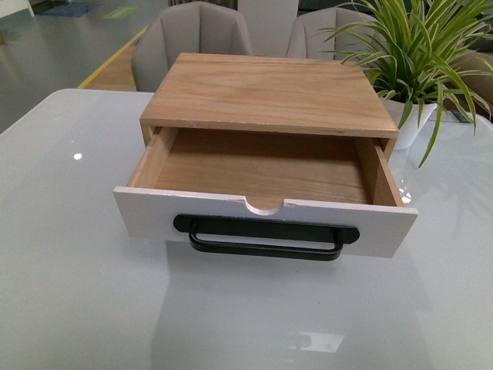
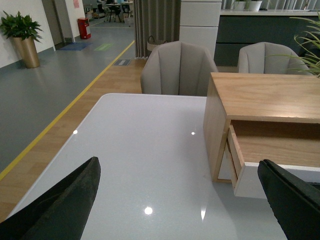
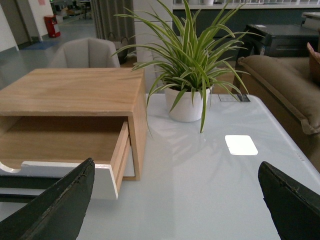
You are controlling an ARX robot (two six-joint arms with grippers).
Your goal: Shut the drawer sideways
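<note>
The drawer (image 1: 266,222) stands pulled far out of its light wood cabinet (image 1: 269,92) in the middle of the table. Its front is white with a long black bar handle (image 1: 266,237) and a half-round notch in the top edge; its inside is bare light wood. Neither arm shows in the front view. My left gripper (image 2: 182,200) is open and empty over the table beside the cabinet's left side, the drawer's corner (image 2: 250,182) close to one finger. My right gripper (image 3: 177,200) is open and empty beside the drawer's right end (image 3: 107,180).
A potted spider plant (image 1: 420,62) in a white pot stands at the cabinet's back right, also in the right wrist view (image 3: 187,75). Grey chairs (image 1: 192,38) stand behind the glossy white table (image 1: 77,293). A brown sofa (image 3: 280,85) is off the table's right side.
</note>
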